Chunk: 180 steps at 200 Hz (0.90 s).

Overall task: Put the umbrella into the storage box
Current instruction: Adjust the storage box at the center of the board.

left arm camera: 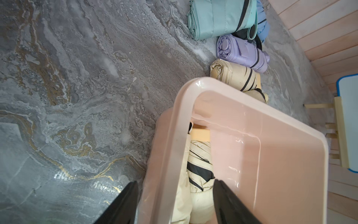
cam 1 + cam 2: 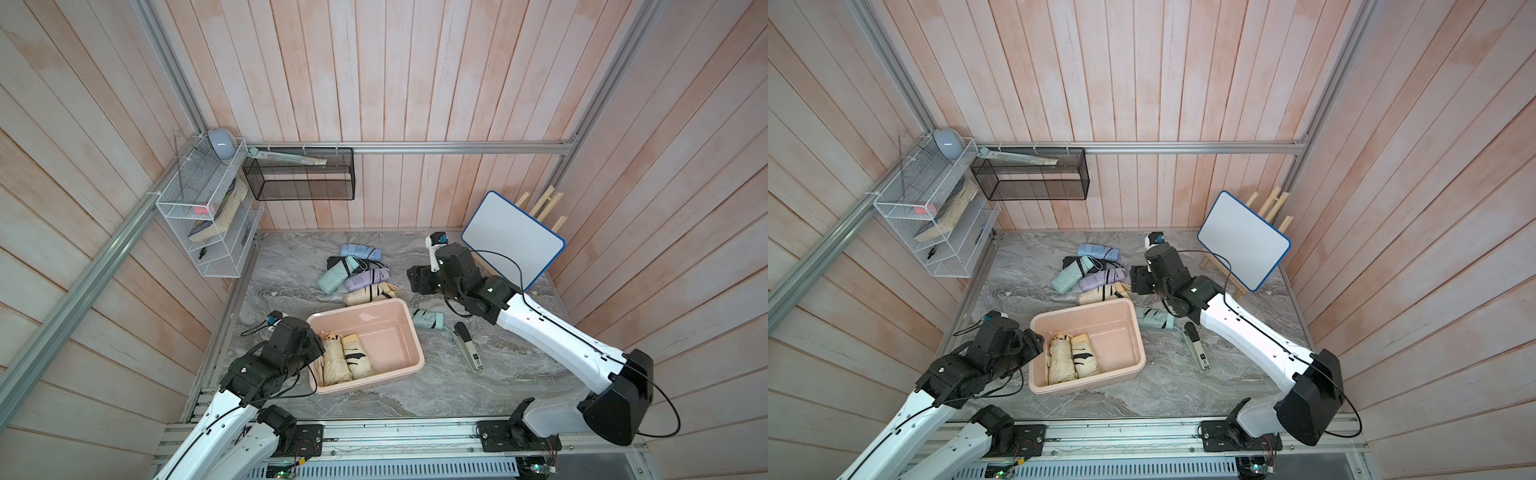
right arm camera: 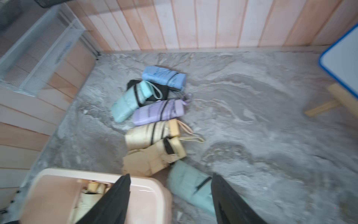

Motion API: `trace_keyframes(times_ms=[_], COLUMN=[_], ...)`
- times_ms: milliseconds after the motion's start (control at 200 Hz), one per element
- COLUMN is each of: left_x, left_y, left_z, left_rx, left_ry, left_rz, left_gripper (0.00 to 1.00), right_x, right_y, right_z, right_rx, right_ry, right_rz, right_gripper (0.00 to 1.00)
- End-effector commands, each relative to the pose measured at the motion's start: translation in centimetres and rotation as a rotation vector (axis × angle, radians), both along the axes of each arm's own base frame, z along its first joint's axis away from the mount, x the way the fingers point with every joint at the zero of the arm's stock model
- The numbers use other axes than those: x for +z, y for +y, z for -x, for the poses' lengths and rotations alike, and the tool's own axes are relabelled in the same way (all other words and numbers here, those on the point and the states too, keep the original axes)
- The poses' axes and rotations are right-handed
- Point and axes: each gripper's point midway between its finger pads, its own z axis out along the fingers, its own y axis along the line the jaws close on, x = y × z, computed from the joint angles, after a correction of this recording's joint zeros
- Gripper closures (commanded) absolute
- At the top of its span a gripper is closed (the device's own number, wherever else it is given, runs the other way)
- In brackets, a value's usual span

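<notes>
Here, the pale pink rectangular plastic storage box point(image 2: 386, 345) sits near the middle of the grey marbled table point(image 2: 415, 395), skewed to the table's edges. Two cream folded umbrellas point(image 2: 334, 365) lie side by side against its left-hand end, and the rest of its floor is bare.

The left end effector point(image 1: 175, 201) hangs at that end with its jaws well apart. One black finger point(image 1: 124, 203) is outside the rolled rim over the table and the other is inside above the cream fabric; it grips nothing.

Behind the far rim lies a pile of folded umbrellas. A cream strapped umbrella point(image 2: 368, 296) lies just beside the rim. Beyond it, toward the back wall, are a lilac umbrella point(image 2: 368, 279), a mint umbrella point(image 2: 336, 274) and a light blue umbrella point(image 2: 361, 252). A second mint folded umbrella point(image 2: 428, 319) lies just beside the box's far right corner.

The right end effector point(image 3: 170, 194) hangs above the table between the pile and this umbrella. In its blurred wrist view the mint fabric shows between wide-set, empty fingers.

A black and grey stapler-like tool point(image 2: 467, 347) lies near, to the right. The table is open in front of the box and left of the pile. A blue-edged whiteboard on a wooden easel point(image 2: 513, 239) stands at the back right corner.
</notes>
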Motion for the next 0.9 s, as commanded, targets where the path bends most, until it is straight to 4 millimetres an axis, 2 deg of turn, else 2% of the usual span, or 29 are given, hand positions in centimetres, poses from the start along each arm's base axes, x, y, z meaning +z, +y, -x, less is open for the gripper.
trace_keyframes(times_ms=[0,100,210,290,365,470,580,665,725,790,895], left_x=[-0.2,-0.5,-0.9,-0.7,-0.6,-0.3,0.1,0.4,0.6,0.9,1.4], left_y=[0.4,0.6,1.1,1.6,2.1,2.5,2.6,2.6,2.8,2.9,2.8], left_z=[-0.4,-0.6,-0.6,-0.5,-0.2,0.0,0.0,-0.1,-0.2,-0.2,-0.4], left_rx=[0.0,0.02,0.054,0.075,0.097,0.118,0.118,0.111,0.116,0.114,0.106], left_ry=[-0.017,-0.016,-0.007,-0.01,-0.01,-0.029,-0.053,-0.061,-0.06,-0.063,-0.075], left_rz=[-0.028,-0.032,-0.042,-0.049,-0.061,-0.056,-0.053,-0.06,-0.071,-0.08,-0.084], left_gripper=[0.43,0.51,0.61,0.64,0.65,0.65,0.6,0.55,0.52,0.43,0.31], right_x=[-2.2,-3.4,-5.6,-7.0,-7.0,-6.0,-5.5,-5.3,-5.4,-5.3,-6.0], right_y=[-2.9,-4.4,-4.7,-5.0,-4.6,-4.5,-4.7,-5.5,-7.0,-7.6,-7.3], right_z=[0.7,0.3,0.4,0.1,-0.3,-1.2,-1.4,-1.1,-0.8,-0.2,0.8], right_rx=[0.127,0.169,0.257,0.264,0.248,0.145,-0.007,-0.165,-0.319,-0.437,-0.602], right_ry=[0.008,-0.005,-0.003,0.024,0.051,0.074,0.134,0.188,0.221,0.257,0.331], right_rz=[0.156,0.191,0.274,0.316,0.294,0.207,0.064,-0.064,-0.146,-0.268,-0.506], right_gripper=[0.27,0.27,0.26,0.26,0.27,0.26,0.28,0.28,0.29,0.28,0.27])
